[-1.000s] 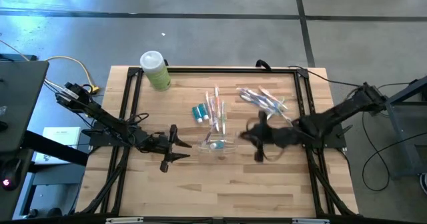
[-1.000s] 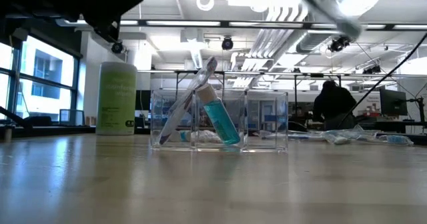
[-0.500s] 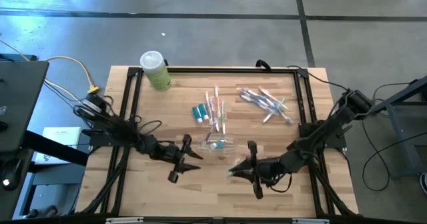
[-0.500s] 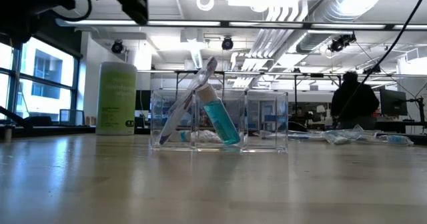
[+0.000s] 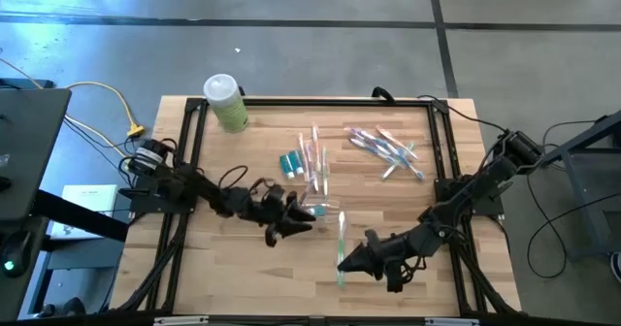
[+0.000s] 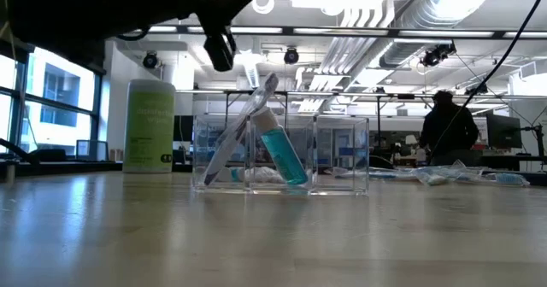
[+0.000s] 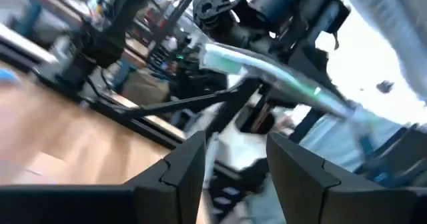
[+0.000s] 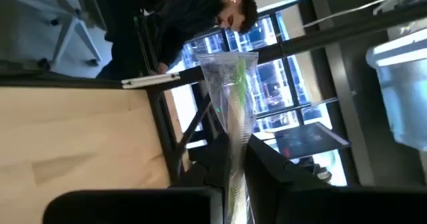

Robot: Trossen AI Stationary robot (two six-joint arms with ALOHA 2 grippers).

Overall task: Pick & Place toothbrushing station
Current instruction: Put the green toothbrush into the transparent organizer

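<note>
Even, soft overhead light fills the high view, where the pale wooden table (image 5: 243, 268) shows only faint shadows under the dark arms and no glare. In the low view bright ceiling lamps at upper centre and windows at the left edge backlight the scene, so the clear plastic organiser box (image 6: 282, 155) glints, the near tabletop falls out of focus, and the dark arm at upper left is a silhouette. Both wrist views are blown out by bright patches (the left one heavily motion-blurred), while the clear-wrapped green toothbrush (image 8: 233, 104) stays fairly sharp only in the right one.
</note>
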